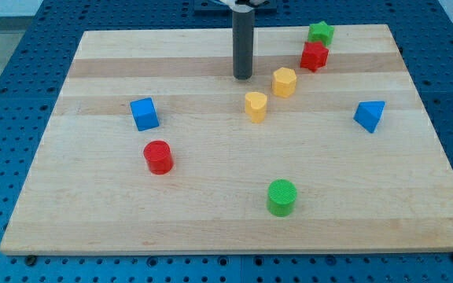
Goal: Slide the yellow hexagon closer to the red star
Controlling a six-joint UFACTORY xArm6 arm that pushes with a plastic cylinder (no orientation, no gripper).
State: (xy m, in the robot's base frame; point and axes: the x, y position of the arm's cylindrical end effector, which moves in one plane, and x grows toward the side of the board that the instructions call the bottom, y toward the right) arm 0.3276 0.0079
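Note:
The yellow hexagon (285,82) lies on the wooden board, just below and to the left of the red star (314,56); a small gap separates them. My tip (243,76) stands on the board to the left of the hexagon, apart from it by about one block width. The dark rod rises straight from the tip to the view's top edge.
A green star (319,32) sits just above the red star. A yellow heart-like block (255,105) lies below my tip. A blue cube (144,114), a red cylinder (158,156), a green cylinder (281,196) and a blue triangular block (370,115) are spread over the board (101,204).

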